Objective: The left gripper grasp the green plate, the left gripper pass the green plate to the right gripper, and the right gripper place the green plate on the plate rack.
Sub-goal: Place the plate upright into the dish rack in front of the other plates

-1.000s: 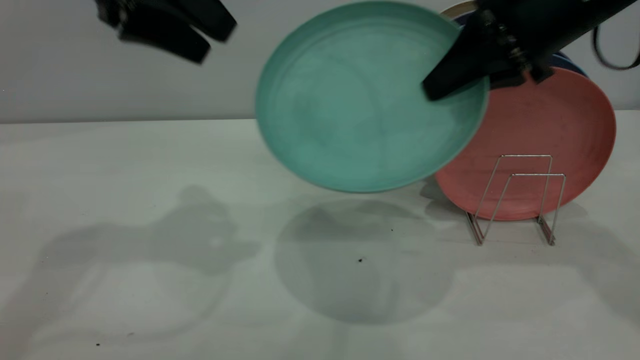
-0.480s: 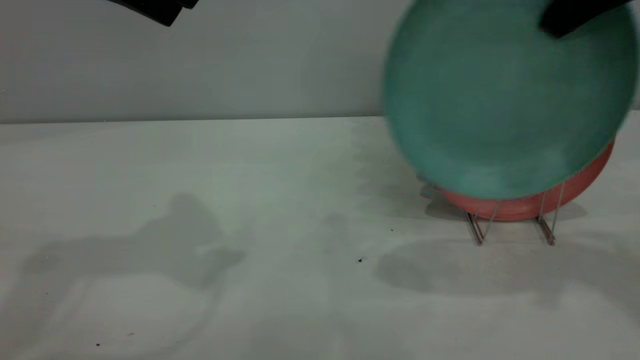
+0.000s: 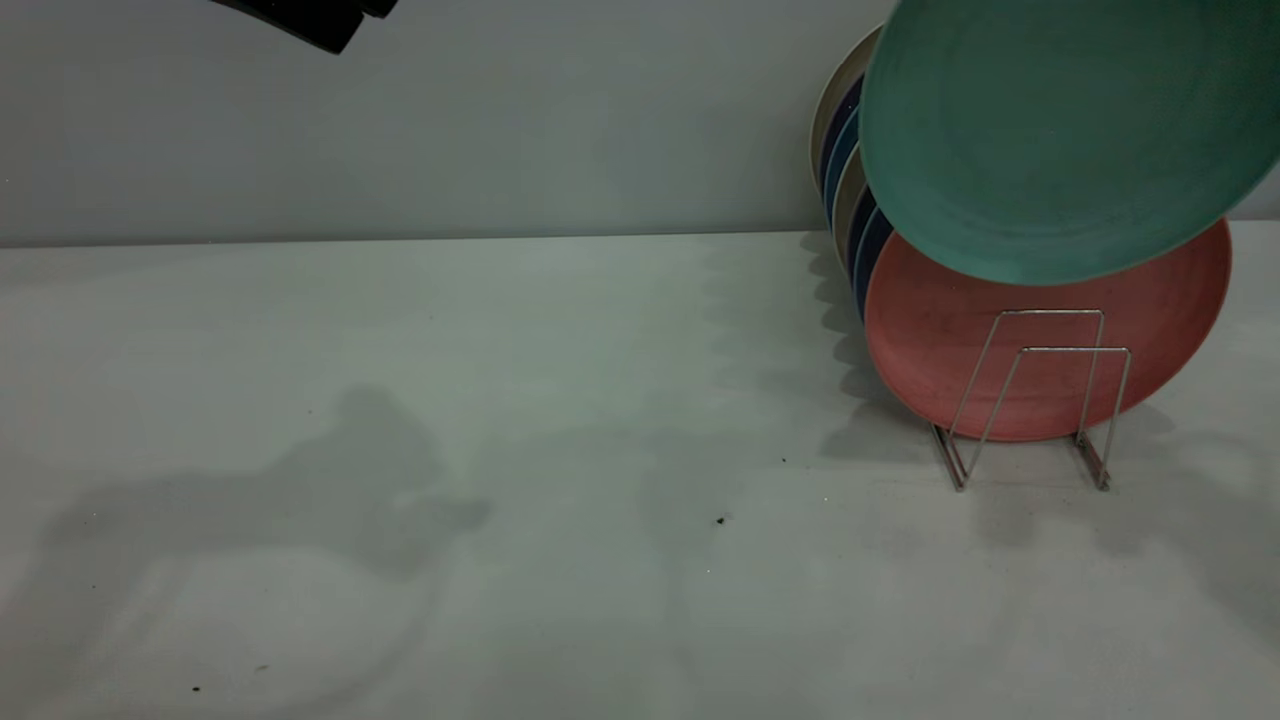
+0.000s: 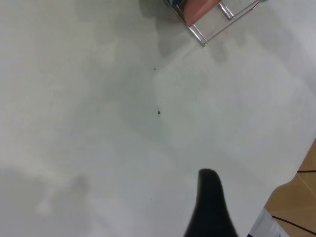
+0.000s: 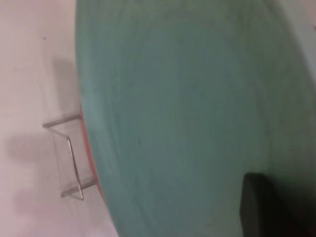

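The green plate [image 3: 1060, 130] hangs tilted in the air at the upper right, above and in front of the plate rack [image 3: 1040, 400]. It fills the right wrist view [image 5: 187, 108], where one black finger [image 5: 266, 212] of my right gripper lies on its face near the rim. The other finger is hidden behind the plate. The right gripper is out of the exterior view. My left gripper [image 3: 335, 25] is high at the upper left, far from the plate. The left wrist view shows one finger [image 4: 210, 207] over bare table, holding nothing.
A salmon-pink plate [image 3: 940, 330] stands in the rack behind its two front wire loops. Blue and pale plates [image 3: 850, 160] stand behind it. The rack also shows in the right wrist view [image 5: 69, 158] and the left wrist view [image 4: 217, 22]. The table's edge [image 4: 276, 197] is near the left gripper.
The green plate has moved right and up with the right gripper, from mid-table to over the rack. The left gripper has risen to the upper left.
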